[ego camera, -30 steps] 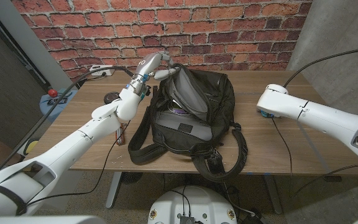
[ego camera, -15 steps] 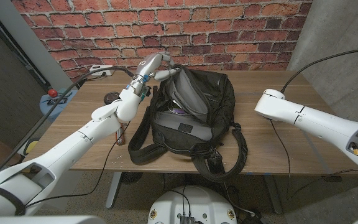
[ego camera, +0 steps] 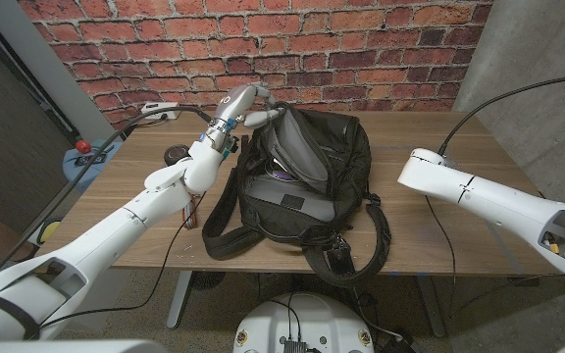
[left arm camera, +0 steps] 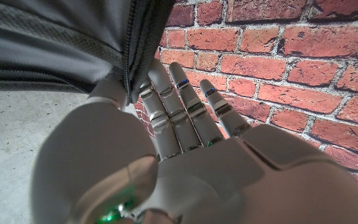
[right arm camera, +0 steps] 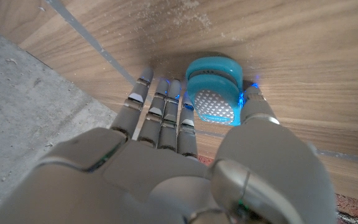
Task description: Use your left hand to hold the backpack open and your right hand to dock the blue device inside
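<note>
Fingers (left arm camera: 179, 102) of the robot's left hand (ego camera: 246, 101) pinch the zippered rim of the black and grey fabric backpack (ego camera: 302, 181), thumb on one side of the zip, the others held together on the other, lifting the flap at the far edge of the pale wooden worktop (ego camera: 430, 230). Fingers (right arm camera: 160, 115) of the right hand (right arm camera: 185, 168) wrap the rounded blue plastic device (right arm camera: 211, 99), thumb on one side and the rest close together on the other, just over the worktop on the backpack's right and well apart from it. The bag appears held open, with a dark, soft-lined interior. What seems left is carrying the device over and docking it inside. The device has a smooth shell and a perforated face.
</note>
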Robot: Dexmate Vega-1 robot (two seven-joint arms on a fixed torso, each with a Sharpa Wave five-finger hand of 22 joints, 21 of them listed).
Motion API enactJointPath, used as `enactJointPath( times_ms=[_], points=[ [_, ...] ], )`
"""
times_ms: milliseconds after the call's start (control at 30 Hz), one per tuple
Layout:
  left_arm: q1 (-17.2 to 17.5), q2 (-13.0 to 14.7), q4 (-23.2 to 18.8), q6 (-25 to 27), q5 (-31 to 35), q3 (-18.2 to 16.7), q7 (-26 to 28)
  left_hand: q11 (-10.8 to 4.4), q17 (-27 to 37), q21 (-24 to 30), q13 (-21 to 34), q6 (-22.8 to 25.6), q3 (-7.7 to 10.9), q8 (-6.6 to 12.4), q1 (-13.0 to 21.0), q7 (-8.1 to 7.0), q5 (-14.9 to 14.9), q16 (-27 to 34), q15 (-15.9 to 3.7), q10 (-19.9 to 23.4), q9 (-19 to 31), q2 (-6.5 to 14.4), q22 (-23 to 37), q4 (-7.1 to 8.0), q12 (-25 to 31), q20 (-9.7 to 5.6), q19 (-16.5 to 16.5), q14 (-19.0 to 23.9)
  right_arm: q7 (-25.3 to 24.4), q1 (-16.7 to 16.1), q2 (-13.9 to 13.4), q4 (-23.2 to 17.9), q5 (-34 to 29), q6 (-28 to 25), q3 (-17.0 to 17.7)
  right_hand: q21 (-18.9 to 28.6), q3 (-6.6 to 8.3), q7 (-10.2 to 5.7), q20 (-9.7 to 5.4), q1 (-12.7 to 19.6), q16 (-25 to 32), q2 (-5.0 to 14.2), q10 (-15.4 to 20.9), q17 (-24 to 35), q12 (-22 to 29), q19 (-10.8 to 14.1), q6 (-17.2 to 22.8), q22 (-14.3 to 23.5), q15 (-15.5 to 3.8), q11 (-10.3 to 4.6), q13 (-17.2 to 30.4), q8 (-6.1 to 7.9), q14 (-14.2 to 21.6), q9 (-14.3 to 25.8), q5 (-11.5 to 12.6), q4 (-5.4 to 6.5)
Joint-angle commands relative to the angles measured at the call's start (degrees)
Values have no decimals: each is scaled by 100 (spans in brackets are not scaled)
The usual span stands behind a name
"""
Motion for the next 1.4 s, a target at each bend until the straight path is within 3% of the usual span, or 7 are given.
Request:
enactJointPath(
  times_ms=[33,467,600,867,1400],
  points=[
    [-34,-61,14,-4,37,38,20,-57,31,-12,9,51,3,35,-28,8,-7,-7,-9,-2,24,40,8,4,-5,0,-10,29,-301,-303,30,-95,-415,4,186,53,-20,-86,-61,160,94,-4,267,62,158,139,247,28,-114,-87,72,59,200,3,28,-29],
    [-8,-67,-42,52,51,49,2,-63,39,-14,-2,45,1,37,-29,1,-14,-33,-15,10,28,35,8,0,-6,3,-17,29,-497,-463,111,-84,-759,27,158,102,-66,-230,-205,364,296,-3,621,182,373,390,630,32,-346,-235,148,98,548,-9,10,-11],
    [-9,-75,-32,51,59,57,15,-61,41,-14,-6,43,3,37,-25,-2,-17,-42,-17,4,28,34,8,-3,-9,3,-17,34,-595,-537,137,-65,-874,48,163,114,-92,-268,-261,445,372,-2,809,240,475,476,754,34,-360,-398,169,96,655,-10,-1,-7],
    [-6,-85,-16,45,49,71,14,-60,59,-16,-10,45,-3,35,-24,8,-26,-52,-15,-8,20,38,8,-2,-15,-3,-23,37,-877,-746,267,81,-1115,130,270,165,-134,-351,-356,616,532,-28,1084,335,580,701,1064,37,-522,-572,120,136,918,-6,-10,-22],
    [-61,-104,76,-19,40,102,20,-56,60,-19,-14,43,-1,38,-32,0,-35,-88,-24,5,23,34,7,1,-9,4,-32,54,-954,-959,280,-81,-1247,49,482,172,-171,-379,-394,711,610,-27,1175,406,614,785,1158,40,-554,-603,84,118,1000,5,-18,-5]
  ],
)
